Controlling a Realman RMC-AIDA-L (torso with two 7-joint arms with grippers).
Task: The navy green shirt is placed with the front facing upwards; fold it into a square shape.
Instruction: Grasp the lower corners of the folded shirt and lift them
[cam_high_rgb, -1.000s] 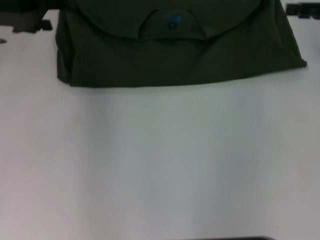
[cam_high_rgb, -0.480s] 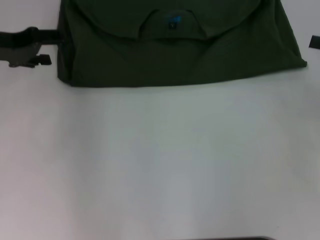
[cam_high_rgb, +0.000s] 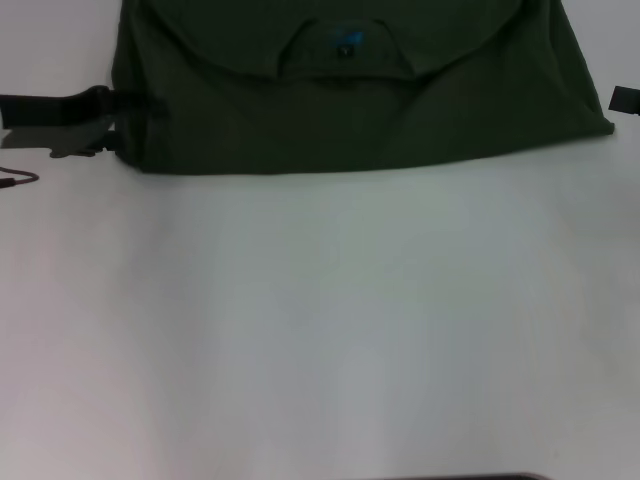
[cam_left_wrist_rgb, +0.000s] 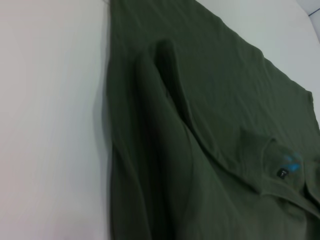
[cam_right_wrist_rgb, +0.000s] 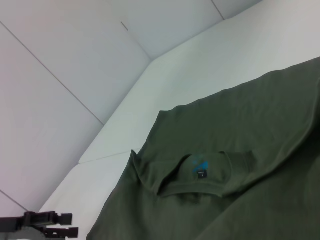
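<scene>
Olive-green cotton, the navy green shirt (cam_high_rgb: 350, 90) lay part-folded at the desk's (cam_high_rgb: 320, 330) twelve o'clock, where the left end effector (cam_high_rgb: 95, 125), fully parted, had just reached its nine o'clock edge, seemingly ready for another fold.

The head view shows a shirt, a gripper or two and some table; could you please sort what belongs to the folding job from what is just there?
Job:
- navy green shirt, partly folded
- left gripper, at the shirt's left edge
- right gripper, barely in view by the right edge

Just there:
- white table
- thin cable near the left gripper
</scene>
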